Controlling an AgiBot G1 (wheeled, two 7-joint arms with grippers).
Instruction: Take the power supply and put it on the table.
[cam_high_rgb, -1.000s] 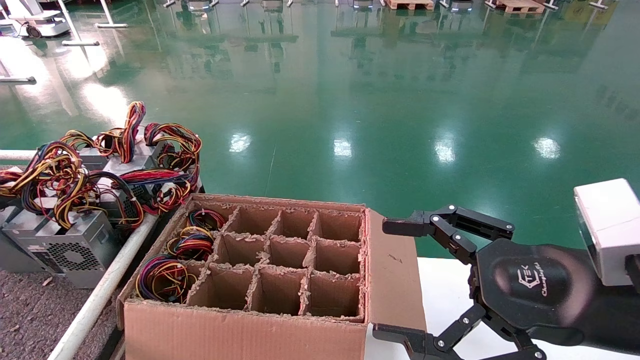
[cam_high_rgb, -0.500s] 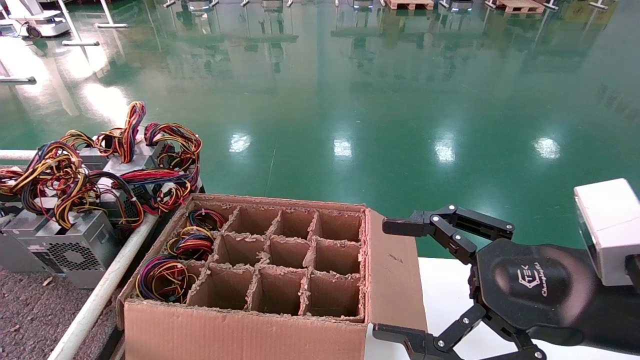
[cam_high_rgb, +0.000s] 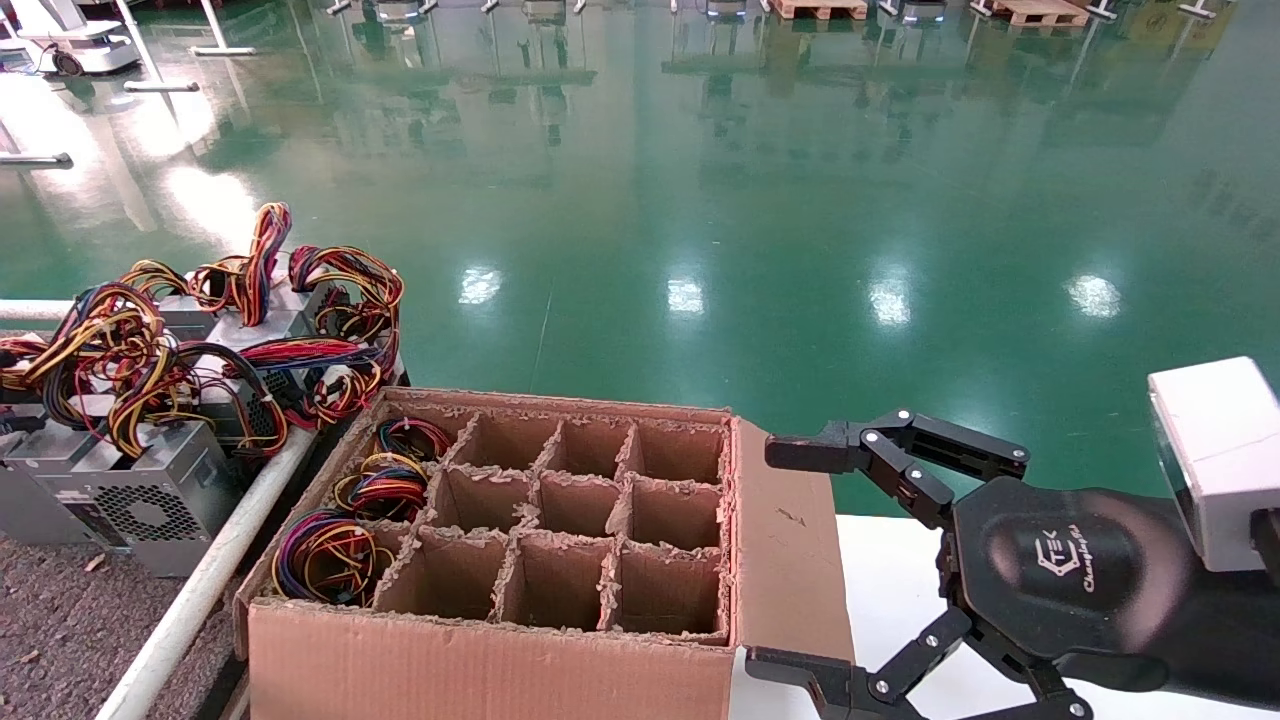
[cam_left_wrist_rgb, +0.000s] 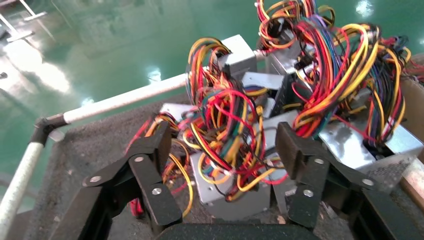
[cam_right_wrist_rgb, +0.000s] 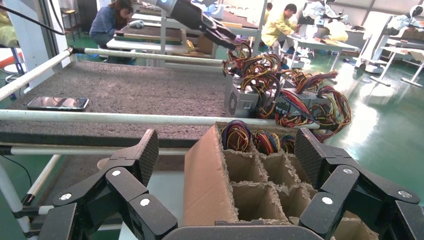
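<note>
Several silver-grey power supplies (cam_high_rgb: 130, 490) with red, yellow and black wire bundles stand clustered on the dark speckled table (cam_high_rgb: 50, 620), far left in the head view. My left gripper (cam_left_wrist_rgb: 223, 145) is open just above one power supply (cam_left_wrist_rgb: 225, 192). Its tangled wires lie between the fingers without being gripped. Three more wire bundles (cam_high_rgb: 325, 555) fill the left cells of the cardboard box (cam_high_rgb: 480, 660). To the right of the box, my right gripper (cam_high_rgb: 780, 558) is open and holds nothing.
A white round rail (cam_high_rgb: 200, 590) separates the table from the box. The box stands on a smooth white tabletop (cam_high_rgb: 900, 570). A phone (cam_right_wrist_rgb: 57, 103) lies on the near part of the table. People work at benches beyond.
The power supplies at the far left edge of the head view have shifted slightly. The right gripper has not moved.
</note>
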